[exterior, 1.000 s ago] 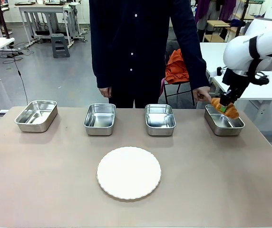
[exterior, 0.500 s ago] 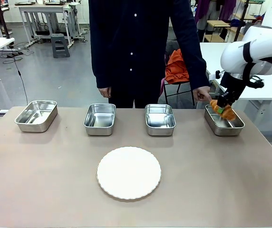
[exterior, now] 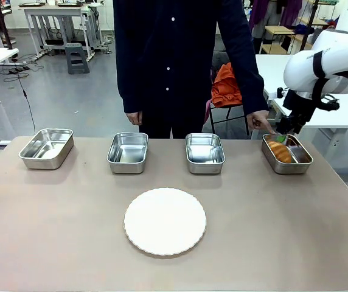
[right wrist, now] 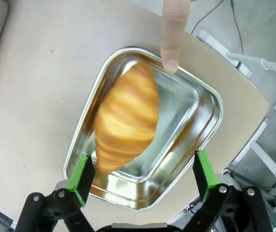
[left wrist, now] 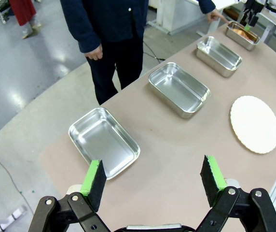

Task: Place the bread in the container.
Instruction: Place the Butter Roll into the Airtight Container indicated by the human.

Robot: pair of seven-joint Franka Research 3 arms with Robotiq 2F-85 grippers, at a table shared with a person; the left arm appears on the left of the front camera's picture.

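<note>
The bread [exterior: 279,151], a golden-brown croissant-like roll, lies inside the container [exterior: 308,163], the steel tray at the far right of the row. My right gripper [exterior: 281,135] hangs just above it, open and holding nothing. In the right wrist view the bread [right wrist: 126,116] rests slanted along one side of the container [right wrist: 210,99], with my right gripper [right wrist: 142,166] spread wide above it. A person's finger [right wrist: 169,48] touches the tray's far rim. My left gripper [left wrist: 152,174] is open and empty, high over the table's left end.
Three more steel trays [exterior: 46,148] [exterior: 128,152] [exterior: 204,152] line the far side, all without contents. A round white plate [exterior: 165,220] sits mid-table. The person stands behind the middle trays, one hand [exterior: 260,120] reaching down to the right tray.
My right gripper has opened and let go of the bread, which has dropped from between its fingers into the right tray. The person's hand has stayed at the rim.
</note>
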